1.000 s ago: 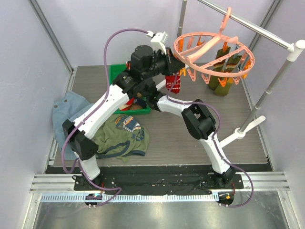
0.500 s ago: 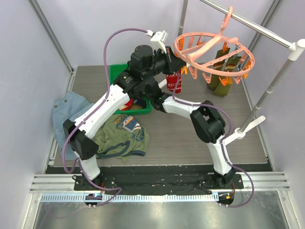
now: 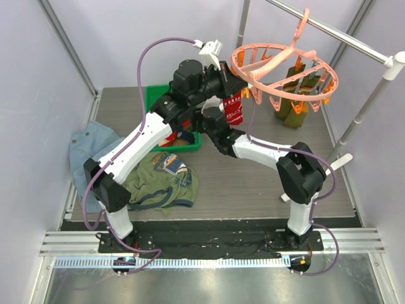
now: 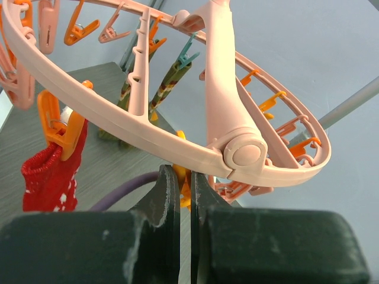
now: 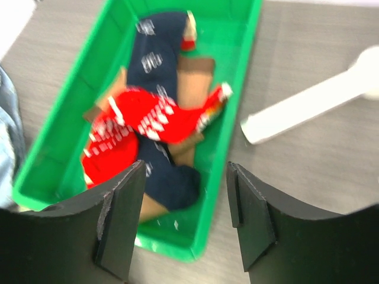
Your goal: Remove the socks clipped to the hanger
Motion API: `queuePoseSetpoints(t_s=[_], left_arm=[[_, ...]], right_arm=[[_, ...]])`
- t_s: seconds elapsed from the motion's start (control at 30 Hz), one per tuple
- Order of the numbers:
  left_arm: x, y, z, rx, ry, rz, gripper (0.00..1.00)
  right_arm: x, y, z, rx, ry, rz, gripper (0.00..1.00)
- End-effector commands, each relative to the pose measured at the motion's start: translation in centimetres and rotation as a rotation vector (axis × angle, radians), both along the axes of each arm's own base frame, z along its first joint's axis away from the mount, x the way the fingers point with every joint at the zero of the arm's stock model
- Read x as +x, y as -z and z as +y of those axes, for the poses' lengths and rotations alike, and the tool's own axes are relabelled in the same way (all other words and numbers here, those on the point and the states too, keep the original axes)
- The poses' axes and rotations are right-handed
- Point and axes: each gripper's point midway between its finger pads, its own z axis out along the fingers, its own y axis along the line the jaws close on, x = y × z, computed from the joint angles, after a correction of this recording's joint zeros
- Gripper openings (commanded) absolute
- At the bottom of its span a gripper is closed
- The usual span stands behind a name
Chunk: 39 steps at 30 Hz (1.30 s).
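Left wrist: left gripper (image 4: 183, 177) fingers pressed together just under the pink hanger (image 4: 148, 133) rim. A red sock (image 4: 50, 177) hangs from an orange clip (image 4: 59, 127) at left, with olive striped socks (image 4: 172, 83) on the far side. Right wrist: right gripper (image 5: 186, 177) fingers spread, nothing between them, above a green bin (image 5: 71, 100) holding loose socks (image 5: 154, 112) in red, navy and tan.

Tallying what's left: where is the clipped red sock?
Top view: the red sock hangs clipped under the hanger's left rim, beside the left gripper.

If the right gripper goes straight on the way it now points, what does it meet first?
Probably the navy sock lying in the green bin; depth is unclear.
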Motion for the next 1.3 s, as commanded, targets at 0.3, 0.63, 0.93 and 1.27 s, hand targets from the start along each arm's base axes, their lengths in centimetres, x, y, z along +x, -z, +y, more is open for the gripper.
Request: queuePoseSetpoints(t_s=[0.3, 0.63, 0.93, 1.27], left_arm=[[-0.5, -3.0, -0.5, -0.112, 0.018, -0.048, 0.0], [-0.6, -2.9, -0.6, -0.118, 0.023, -0.043, 0.0], [-0.5, -2.6, -1.0, -0.118, 0.025, -0.041, 0.0], [-0.5, -2.7, -1.0, -0.117, 0.028, -0.042, 0.0]], right_arm=[[-1.2, -0.8, -7.6, -0.061, 0.272, -0.119, 0.66], [1.5, -4.8, -12.2, -0.059, 0.642, -0.321, 0.85], [1.9, -6.2, -13.8, -0.162, 0.789, -0.402, 0.86], [1.7, -7.6, -13.6, -0.23, 0.808, -0.476, 0.89]])
